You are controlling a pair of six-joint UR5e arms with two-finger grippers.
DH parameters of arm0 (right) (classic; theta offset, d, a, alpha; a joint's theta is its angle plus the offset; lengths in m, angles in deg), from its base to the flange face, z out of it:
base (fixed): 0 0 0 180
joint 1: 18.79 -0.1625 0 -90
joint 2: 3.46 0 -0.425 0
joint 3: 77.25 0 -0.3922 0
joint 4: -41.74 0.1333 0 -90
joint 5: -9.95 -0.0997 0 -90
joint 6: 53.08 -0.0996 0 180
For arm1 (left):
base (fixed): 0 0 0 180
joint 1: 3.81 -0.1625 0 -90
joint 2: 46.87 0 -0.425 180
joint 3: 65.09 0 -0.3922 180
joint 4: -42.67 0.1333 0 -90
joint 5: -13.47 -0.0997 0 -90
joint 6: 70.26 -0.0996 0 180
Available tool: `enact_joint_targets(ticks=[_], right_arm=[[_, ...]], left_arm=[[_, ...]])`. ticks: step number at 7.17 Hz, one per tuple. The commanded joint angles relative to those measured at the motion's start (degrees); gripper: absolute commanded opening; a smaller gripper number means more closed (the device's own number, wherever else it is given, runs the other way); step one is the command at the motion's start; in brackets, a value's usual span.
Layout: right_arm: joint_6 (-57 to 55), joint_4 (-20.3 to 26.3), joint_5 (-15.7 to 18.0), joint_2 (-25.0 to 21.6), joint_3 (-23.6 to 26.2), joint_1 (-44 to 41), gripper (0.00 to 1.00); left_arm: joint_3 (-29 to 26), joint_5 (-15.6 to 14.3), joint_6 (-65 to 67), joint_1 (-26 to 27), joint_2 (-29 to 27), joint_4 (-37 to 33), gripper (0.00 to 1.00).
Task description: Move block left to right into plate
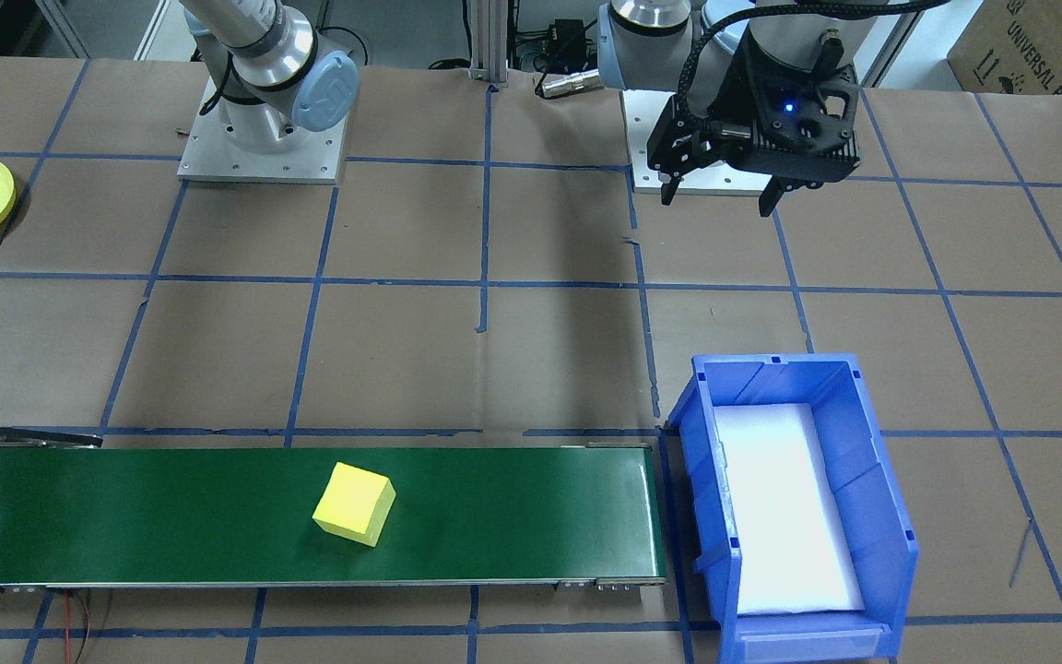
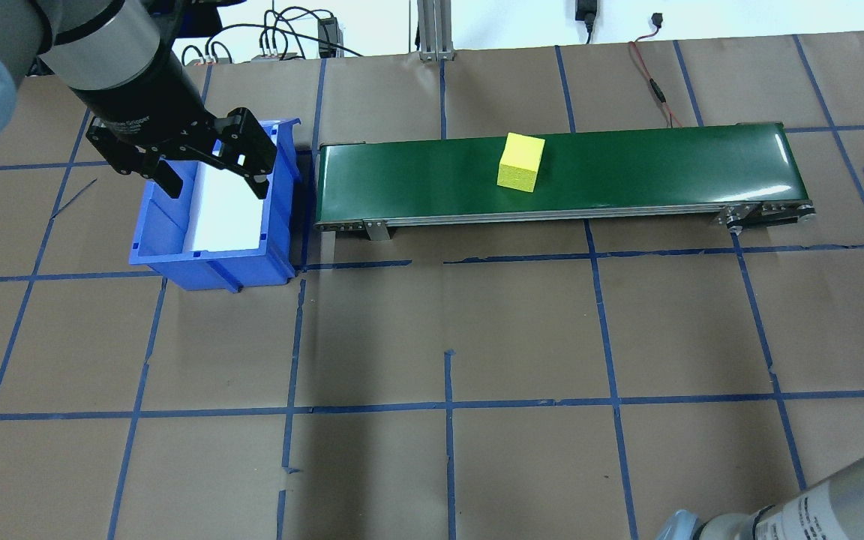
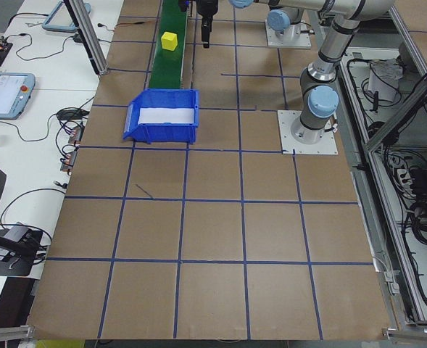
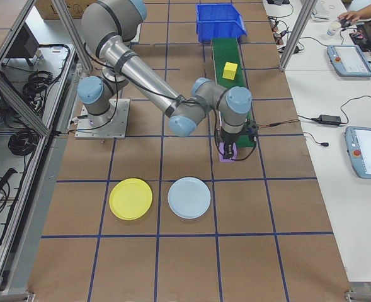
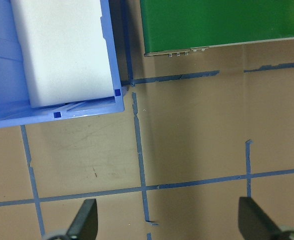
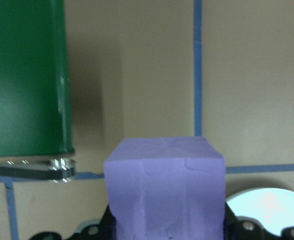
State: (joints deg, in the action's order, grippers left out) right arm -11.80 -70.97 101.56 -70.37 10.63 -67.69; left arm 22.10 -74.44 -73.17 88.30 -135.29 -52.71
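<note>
Right fingers (image 6: pixel 164 235) pinching a purple block (image 6: pixel 165 187) past the green conveyor's (image 2: pixel 627 169) end, left fingers (image 2: pixel 211 180) spread above the table beside the blue bin (image 2: pixel 211 262), yellow block (image 2: pixel 520 162) mid-belt, yellow plate (image 4: pixel 130 199) near the tabletop's (image 2: pixel 522 337) right end beside a pale blue plate (image 4: pixel 189 197)

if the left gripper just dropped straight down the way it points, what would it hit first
Probably bare table paper. The left gripper hangs open, and its wrist view shows only brown paper and blue tape between the fingers, with the blue bin off to one side, though depth is unclear.
</note>
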Motion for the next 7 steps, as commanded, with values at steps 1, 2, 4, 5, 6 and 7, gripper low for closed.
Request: enact_joint_targets(ticks=[1, 2, 4, 5, 6, 7], right_arm=[[11.68, 0.65, -0.20, 0.11, 3.15, 11.16, 0.26], [12.24, -1.96, 0.67, 0.20, 6.39, 14.33, 0.32], [12.25, -7.17, -0.02, 1.96, 8.79, 15.33, 0.74], [12.16, -6.83, -0.02, 2.05, 8.97, 15.33, 1.00], [12.16, -6.56, 0.06, 1.53, 8.10, 15.33, 1.00], [10.42, -5.87, -0.46, -0.74, 6.96, 14.29, 1.00]], left_arm=[[0.00, -0.07, -0.08, 0.00, 0.00, -0.07, 1.00], [0.00, 0.02, 0.01, 0.00, 0.00, -0.07, 1.00], [-0.09, 0.46, 2.72, -0.35, 0.17, 0.54, 1.00], [-0.18, 0.37, 3.52, -0.44, 0.17, 0.81, 1.00], [-0.18, 0.19, 3.52, -0.62, 0.17, 2.73, 1.00], [-0.09, 0.19, 3.70, -0.62, 0.17, 4.57, 1.00]])
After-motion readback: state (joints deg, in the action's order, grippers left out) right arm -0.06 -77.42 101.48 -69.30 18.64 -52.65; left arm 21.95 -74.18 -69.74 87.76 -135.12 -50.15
